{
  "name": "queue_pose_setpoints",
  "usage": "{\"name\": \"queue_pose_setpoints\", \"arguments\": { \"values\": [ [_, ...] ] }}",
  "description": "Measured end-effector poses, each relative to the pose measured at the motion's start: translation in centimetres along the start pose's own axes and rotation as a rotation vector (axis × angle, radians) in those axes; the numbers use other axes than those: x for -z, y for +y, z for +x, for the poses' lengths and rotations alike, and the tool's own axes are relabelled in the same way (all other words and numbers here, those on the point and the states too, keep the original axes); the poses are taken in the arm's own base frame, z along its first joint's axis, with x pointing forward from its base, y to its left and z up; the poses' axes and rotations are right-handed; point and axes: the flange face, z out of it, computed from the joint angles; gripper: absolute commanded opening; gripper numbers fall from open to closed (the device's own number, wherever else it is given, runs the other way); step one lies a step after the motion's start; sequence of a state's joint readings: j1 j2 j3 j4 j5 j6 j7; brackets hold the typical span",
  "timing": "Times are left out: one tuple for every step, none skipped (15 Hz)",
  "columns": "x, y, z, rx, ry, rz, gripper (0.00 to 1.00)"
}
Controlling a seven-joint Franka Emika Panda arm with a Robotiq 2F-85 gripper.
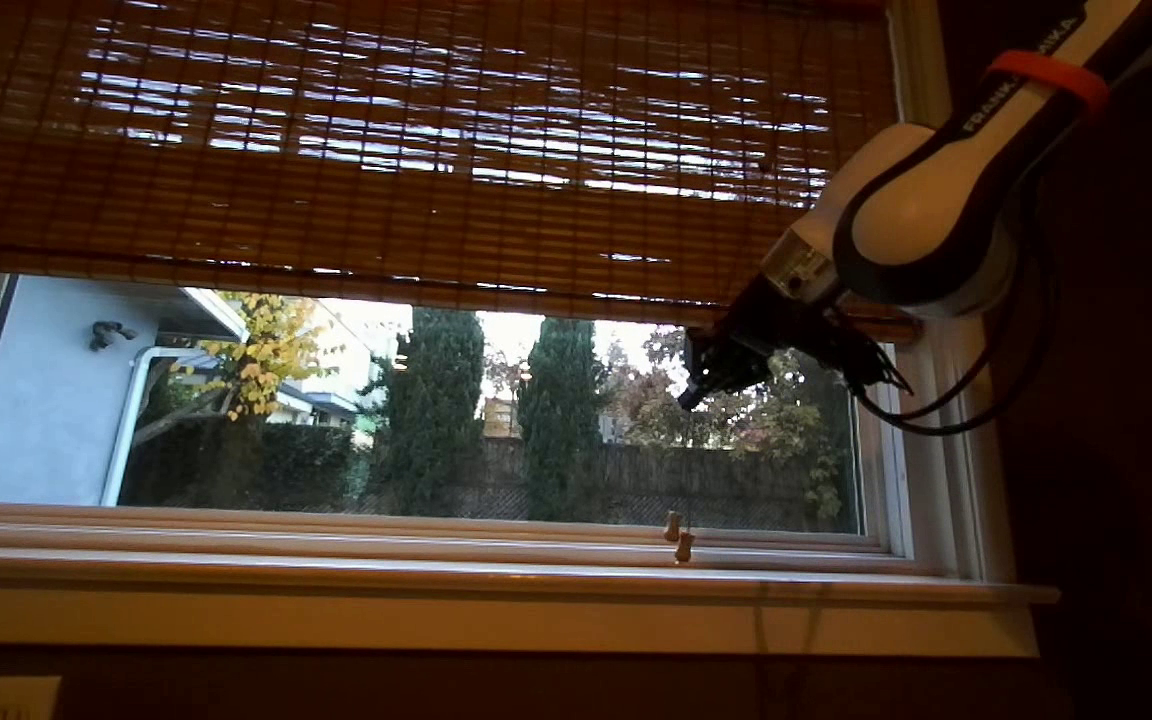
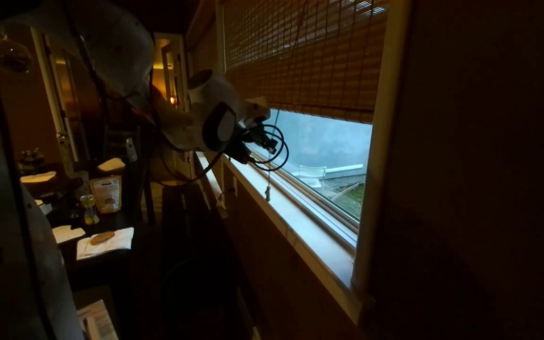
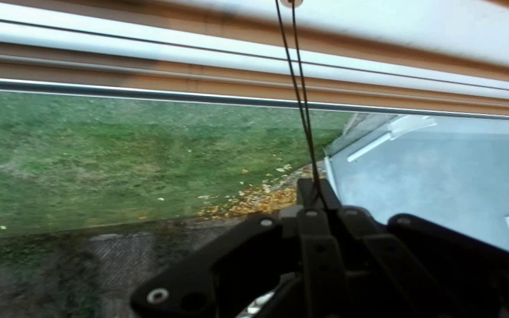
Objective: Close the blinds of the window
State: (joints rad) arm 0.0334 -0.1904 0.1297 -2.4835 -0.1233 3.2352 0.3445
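Note:
The blinds [image 1: 386, 215], brown woven bamboo, hang over the upper part of the window and also show in an exterior view [image 2: 310, 89]. Below their bottom edge the bare window glass [image 1: 266, 470] shows trees, a fence and a house; glass also fills much of the wrist view [image 3: 104, 154]. Two thin dark cords [image 3: 301, 88] run into my gripper [image 3: 318, 190], whose fingertips are together on them. In an exterior view my gripper [image 1: 690, 395] is in front of the glass, below the blinds' edge. Wooden cord pulls [image 1: 683, 547] hang below it near the sill, also in an exterior view [image 2: 267, 193].
The white sill [image 1: 436, 572] runs along the window's bottom and shows in an exterior view [image 2: 305, 236]. Black cables [image 2: 279, 163] loop around the wrist. A dark table holds a pouch [image 2: 106, 194] and white sheets [image 2: 121, 241]. The window's side frame [image 1: 946, 450] stands beside the arm.

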Motion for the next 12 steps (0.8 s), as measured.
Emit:
{"name": "queue_pose_setpoints", "arguments": {
  "values": [
    [0.4,-1.4,0.2,0.019,0.016,0.033,0.01],
    [0.7,-2.4,0.3,0.036,0.037,0.059,0.01],
    [1.0,-2.8,0.5,0.049,0.061,0.076,0.01],
    [1.3,-3.1,0.7,0.055,0.087,0.091,0.01],
    [1.6,-3.3,0.9,0.057,0.108,0.106,0.01],
    [1.8,-3.7,1.0,0.059,0.124,0.123,0.01],
    [2.0,-4.3,1.0,0.065,0.132,0.143,0.02],
    [2.0,-4.6,0.9,0.066,0.131,0.151,0.02],
    [2.0,-4.6,0.8,0.067,0.129,0.150,0.02],
    [1.9,-4.5,0.8,0.066,0.128,0.147,0.02],
    [1.9,-4.3,0.8,0.065,0.128,0.145,0.02],
    [1.9,-4.3,0.8,0.064,0.129,0.144,0.02]
  ]
}}
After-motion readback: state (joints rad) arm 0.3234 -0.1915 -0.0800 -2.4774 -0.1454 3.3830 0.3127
